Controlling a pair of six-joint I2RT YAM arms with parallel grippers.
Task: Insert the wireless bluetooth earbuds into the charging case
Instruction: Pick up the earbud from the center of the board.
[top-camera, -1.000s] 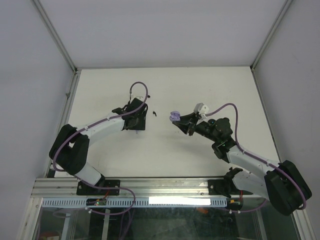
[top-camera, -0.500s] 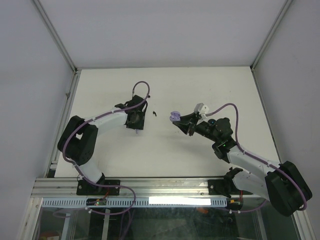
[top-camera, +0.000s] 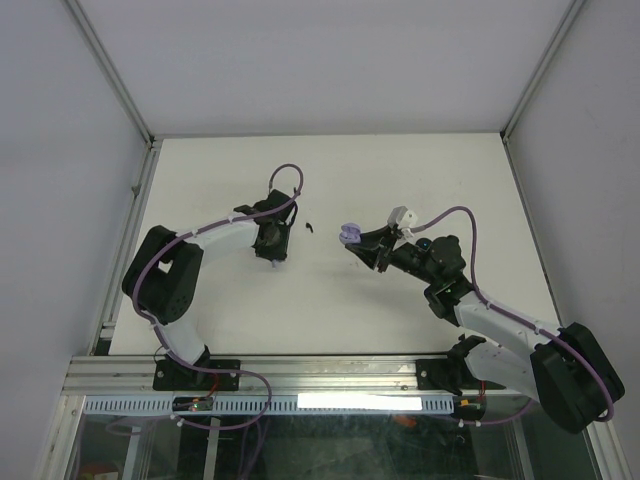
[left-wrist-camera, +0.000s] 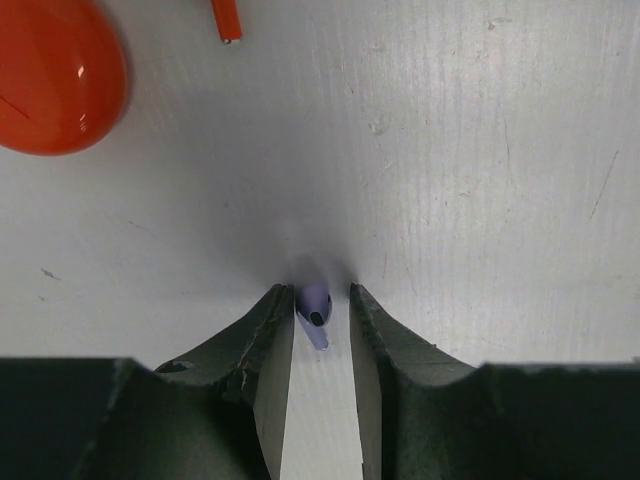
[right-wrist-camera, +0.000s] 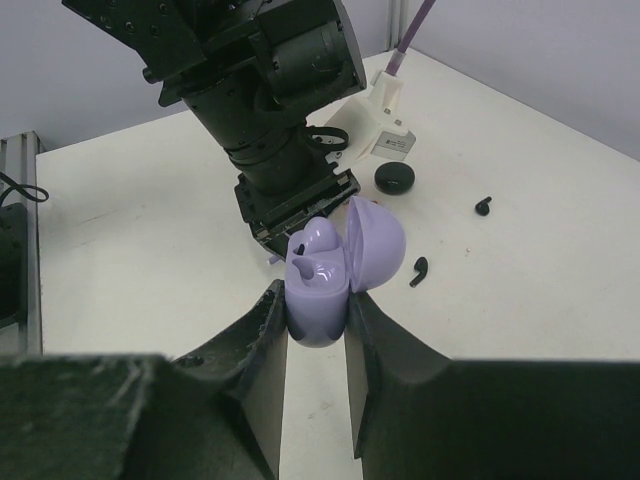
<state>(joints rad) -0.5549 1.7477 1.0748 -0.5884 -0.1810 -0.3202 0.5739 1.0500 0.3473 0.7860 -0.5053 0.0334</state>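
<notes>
The pale purple charging case (right-wrist-camera: 318, 283) stood open and upright, clear of the tabletop, pinched between the right fingers (right-wrist-camera: 255, 350), its domed lid (right-wrist-camera: 376, 241) swung back to one side. A small stem shape showed in its hollow, though I couldn't tell what it was. One pale purple earbud (left-wrist-camera: 314, 311) lay on the tabletop between the left fingers (left-wrist-camera: 270, 340), with a gap beside it. Two black earbuds (right-wrist-camera: 419, 271) (right-wrist-camera: 484, 206), tiny and hook-shaped, lay apart on the tabletop beyond the open case, a closed round black case (right-wrist-camera: 394, 177) near them. A glossy red case (left-wrist-camera: 50, 75) sat closed, with a red earbud stem (left-wrist-camera: 226, 20) just beside it.
</notes>
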